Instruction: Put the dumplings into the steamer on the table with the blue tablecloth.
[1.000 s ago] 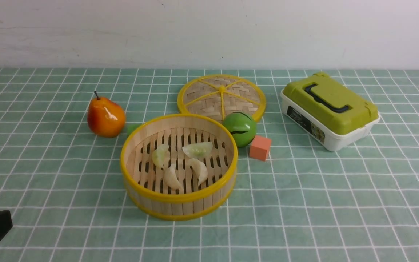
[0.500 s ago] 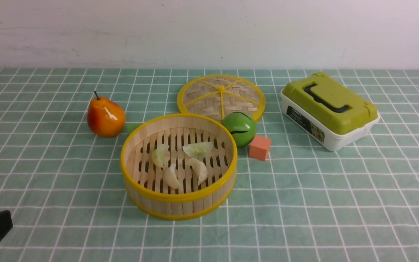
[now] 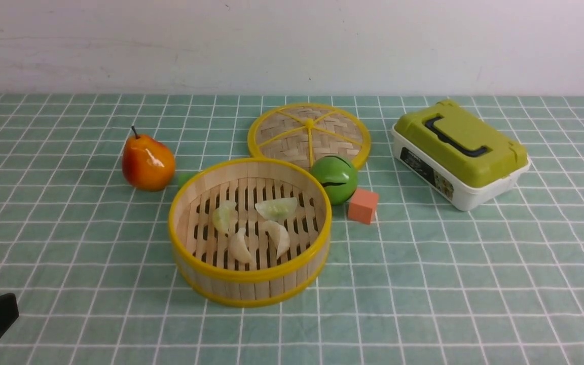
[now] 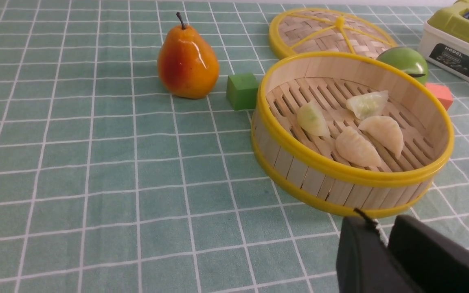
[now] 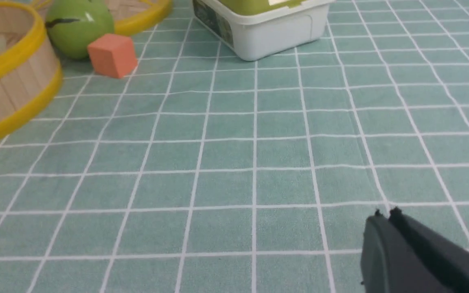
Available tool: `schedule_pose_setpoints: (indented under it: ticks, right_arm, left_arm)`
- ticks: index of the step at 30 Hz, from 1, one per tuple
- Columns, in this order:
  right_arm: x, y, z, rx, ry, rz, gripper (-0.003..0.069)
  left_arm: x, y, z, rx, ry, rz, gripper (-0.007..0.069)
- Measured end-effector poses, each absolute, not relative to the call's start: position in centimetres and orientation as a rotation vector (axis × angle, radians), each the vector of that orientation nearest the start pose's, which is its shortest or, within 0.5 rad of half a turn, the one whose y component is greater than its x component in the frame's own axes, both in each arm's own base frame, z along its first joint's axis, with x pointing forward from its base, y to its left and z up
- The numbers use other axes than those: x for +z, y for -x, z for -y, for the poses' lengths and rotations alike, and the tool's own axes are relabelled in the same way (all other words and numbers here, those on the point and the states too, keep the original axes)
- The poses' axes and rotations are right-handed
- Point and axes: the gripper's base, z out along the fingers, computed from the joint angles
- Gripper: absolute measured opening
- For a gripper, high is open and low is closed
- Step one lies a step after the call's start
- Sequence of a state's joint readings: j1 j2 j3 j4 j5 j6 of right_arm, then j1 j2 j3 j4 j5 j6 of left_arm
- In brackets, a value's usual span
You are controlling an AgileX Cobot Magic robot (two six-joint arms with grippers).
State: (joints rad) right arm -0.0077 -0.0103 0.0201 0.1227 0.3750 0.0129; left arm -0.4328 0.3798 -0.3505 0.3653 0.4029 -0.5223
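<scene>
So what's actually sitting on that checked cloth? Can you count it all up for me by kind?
Dumplings: 4, all in the steamer
Steamer: 1
Woven lid: 1
Pear: 1
Green ball: 1
Blocks: 2, an orange block and a green block
Lidded box: 1
Total: 11

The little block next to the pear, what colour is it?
Green; the block shows best in the left wrist view.

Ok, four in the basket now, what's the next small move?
Probably none beyond parking: all four dumplings lie on the slatted floor of the steamer, and none shows on the tablecloth. The left gripper and right gripper sit back with the left part open and the right shut, holding nothing. I'd keep both arms retracted.
</scene>
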Motion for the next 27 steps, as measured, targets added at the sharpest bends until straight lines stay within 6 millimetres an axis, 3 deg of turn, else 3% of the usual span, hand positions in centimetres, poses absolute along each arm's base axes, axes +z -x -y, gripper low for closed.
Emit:
schedule_pose_setpoints:
  ticks: [27]
  right_arm:
    - [17.34,-5.22,-0.35,0.138,-0.12,-1.871,0.0027]
  left_arm:
    - [27.15,-8.39,2.47,-0.288,-0.14,-1.894,0.0129]
